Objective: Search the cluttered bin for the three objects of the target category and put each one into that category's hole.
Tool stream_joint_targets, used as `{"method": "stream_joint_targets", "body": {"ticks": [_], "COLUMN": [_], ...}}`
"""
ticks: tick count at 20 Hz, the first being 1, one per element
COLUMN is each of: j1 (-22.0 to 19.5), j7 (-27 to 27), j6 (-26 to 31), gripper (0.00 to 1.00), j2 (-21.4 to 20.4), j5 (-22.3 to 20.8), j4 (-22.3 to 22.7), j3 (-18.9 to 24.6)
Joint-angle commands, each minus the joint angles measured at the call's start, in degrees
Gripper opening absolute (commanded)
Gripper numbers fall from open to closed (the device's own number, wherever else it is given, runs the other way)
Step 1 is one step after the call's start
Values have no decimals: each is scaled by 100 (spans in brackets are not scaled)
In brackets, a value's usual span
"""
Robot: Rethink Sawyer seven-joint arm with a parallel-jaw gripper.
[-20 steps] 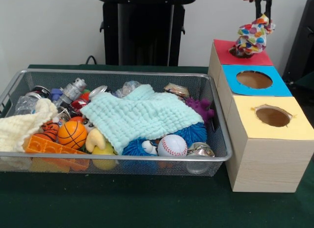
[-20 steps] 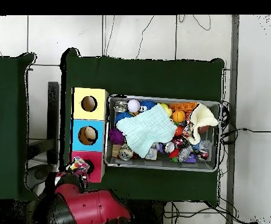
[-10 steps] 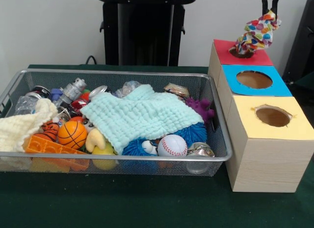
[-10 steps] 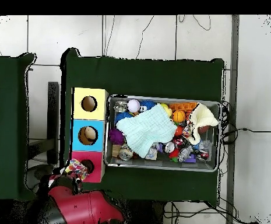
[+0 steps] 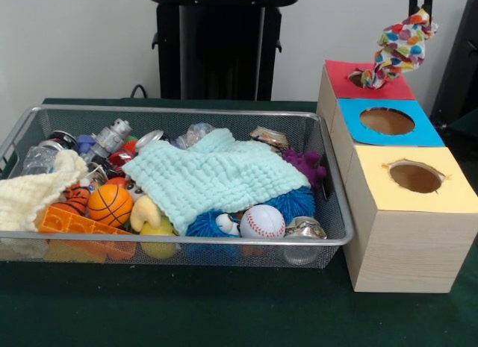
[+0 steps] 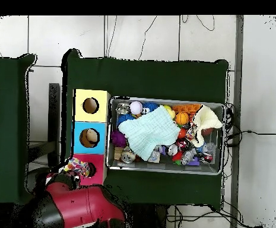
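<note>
Since the earlier frame, the spotted cloth (image 5: 401,47) has been raised higher and drawn almost clear of the red box's hole (image 5: 358,77), only its tail reaching it. It is pinched at its top by the hand (image 5: 420,2), closed on it. In the overhead view the cloth (image 6: 76,167) is seen beside the red arm (image 6: 75,208); the mesh bin (image 5: 328,183) is unchanged.

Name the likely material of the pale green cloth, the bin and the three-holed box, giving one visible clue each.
Pale green cloth: soft woven cotton, probably; matt, puckered into small squares.
Bin: metal wire mesh with a shiny silver rim.
Three-holed box: looks like light wood or wood-grain board, given its streaked sides; tops seem matt coloured paper.
</note>
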Motion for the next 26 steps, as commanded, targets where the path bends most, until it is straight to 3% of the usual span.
{"method": "stream_joint_targets", "body": {"ticks": [1, 5, 10, 17, 26], "j1": [-94, -60, -151, -598, -961], "j7": [530, 510, 596, 763, 1010], "j6": [631, 905, 305, -782, -1233], "gripper": [0, 0, 0, 0, 0], "j2": [35, 23, -35, 130, 421], "j5": [-77, -121, -78, -101, 28], "j4": [-638, -820, -288, 656, 1220], "j3": [-98, -133, -52, 369, 653]}}
